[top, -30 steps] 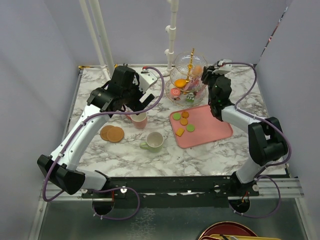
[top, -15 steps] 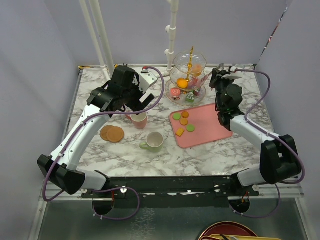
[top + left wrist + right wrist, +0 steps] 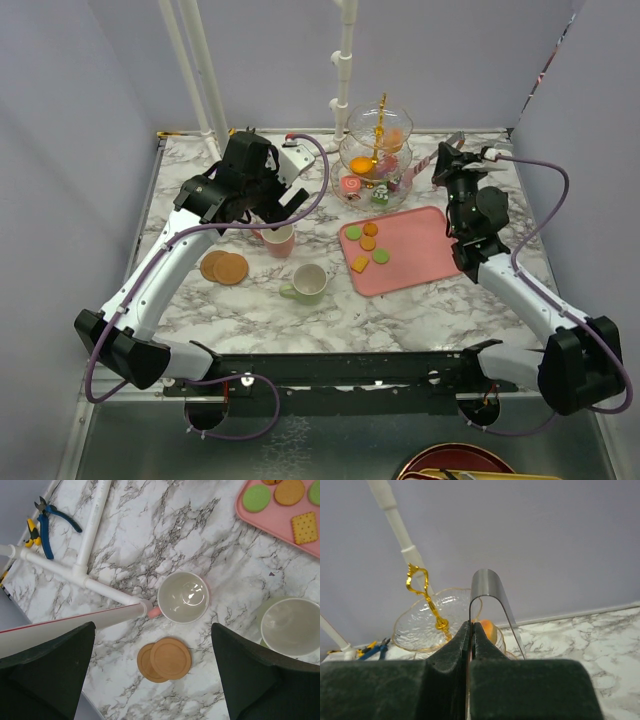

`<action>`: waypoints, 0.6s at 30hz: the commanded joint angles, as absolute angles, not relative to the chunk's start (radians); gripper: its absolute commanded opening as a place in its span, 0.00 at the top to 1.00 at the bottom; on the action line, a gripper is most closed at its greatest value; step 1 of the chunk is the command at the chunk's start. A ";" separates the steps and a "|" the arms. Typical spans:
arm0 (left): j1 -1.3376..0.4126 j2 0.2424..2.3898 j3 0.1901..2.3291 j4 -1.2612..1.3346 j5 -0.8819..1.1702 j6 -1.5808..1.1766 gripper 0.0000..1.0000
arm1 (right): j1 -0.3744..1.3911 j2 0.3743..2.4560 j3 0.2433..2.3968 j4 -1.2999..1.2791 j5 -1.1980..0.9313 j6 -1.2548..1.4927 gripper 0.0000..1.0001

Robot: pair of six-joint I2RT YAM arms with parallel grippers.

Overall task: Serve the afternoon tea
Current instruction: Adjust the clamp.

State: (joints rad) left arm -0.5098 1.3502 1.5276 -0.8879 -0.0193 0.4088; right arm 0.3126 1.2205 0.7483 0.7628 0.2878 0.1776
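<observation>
- On the marble table (image 3: pixel 420 310), inside lilac walls (image 3: pixel 80 150) with a white pipe frame (image 3: pixel 345 60) at the far edge, you have the glass stand (image 3: pixel 378 160) with its gold stem at the far edge, right of centre.
- The pink tray (image 3: pixel 420 255) lies just in front of the stand and carries biscuits (image 3: pixel 365 243).
- The pink mug (image 3: pixel 278 240) and the green mug (image 3: pixel 308 283) stand near the middle. Two overlapping coasters (image 3: pixel 224 267) lie to their left.
- Blue-handled pliers (image 3: pixel 45 522) lie by the pipe frame.
- Your left gripper (image 3: pixel 268 212) hangs over the pink mug, its fingers spread wide and grasping nothing.
- Your right gripper (image 3: pixel 447 160) is clenched on a thin bent metal strip (image 3: pixel 487 582), near the far right corner.
- A second ago that gripper sat close against the stand's right side. Now it is apart from the stand, and its arm has swung out toward the right edge.
- The left arm, mugs, coasters and tray have not moved.
</observation>
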 commanded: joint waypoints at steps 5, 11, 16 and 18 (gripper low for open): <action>-0.505 1.331 1.584 -0.939 0.054 0.464 0.01 | 0.308 1.039 0.724 0.651 0.150 0.170 0.99; -0.508 1.317 1.619 -0.920 0.267 0.501 0.01 | 0.308 0.932 0.736 0.525 -0.058 0.223 0.99; -0.547 1.330 1.592 -0.829 0.454 0.429 0.01 | 0.308 0.883 0.753 0.465 -0.232 0.326 0.99; -0.594 1.338 1.564 -0.765 0.493 0.377 0.01 | 0.308 0.881 0.756 0.477 -0.294 0.368 0.99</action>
State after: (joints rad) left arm -0.5266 1.3373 1.5925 -0.8814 0.2996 0.4572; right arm 0.3122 0.8978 0.7330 0.5198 -0.1005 0.2665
